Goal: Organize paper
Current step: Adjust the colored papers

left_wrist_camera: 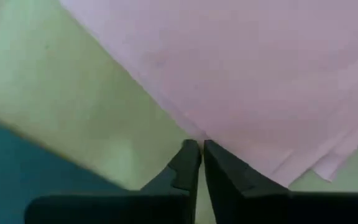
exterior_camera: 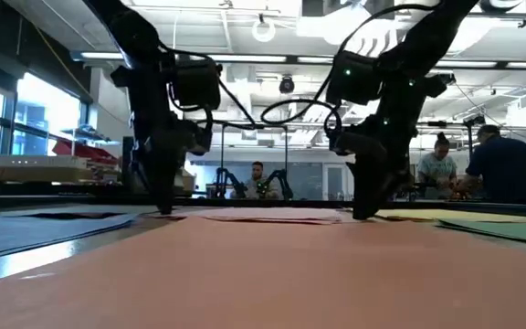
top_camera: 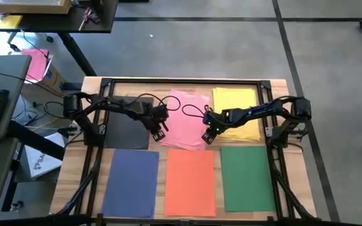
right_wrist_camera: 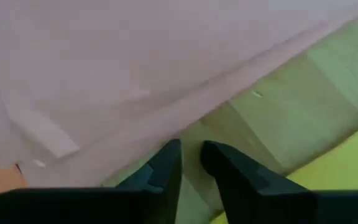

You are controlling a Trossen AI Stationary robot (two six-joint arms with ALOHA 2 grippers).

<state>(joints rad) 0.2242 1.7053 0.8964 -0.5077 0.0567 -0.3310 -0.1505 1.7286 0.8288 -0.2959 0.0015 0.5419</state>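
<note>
My arms are both dark, basically black, chunky jointed segments with black cables looping loosely off them near the wrists. My left gripper (top_camera: 159,132) and right gripper (top_camera: 208,137) each end in two slim black tapered fingers (left_wrist_camera: 188,163), matte plastic look, with boxy housings sitting just above.

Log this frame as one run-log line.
left gripper: shut, at pink paper left edge | right gripper: slightly open, at its right edge | pink stack fanned
</note>
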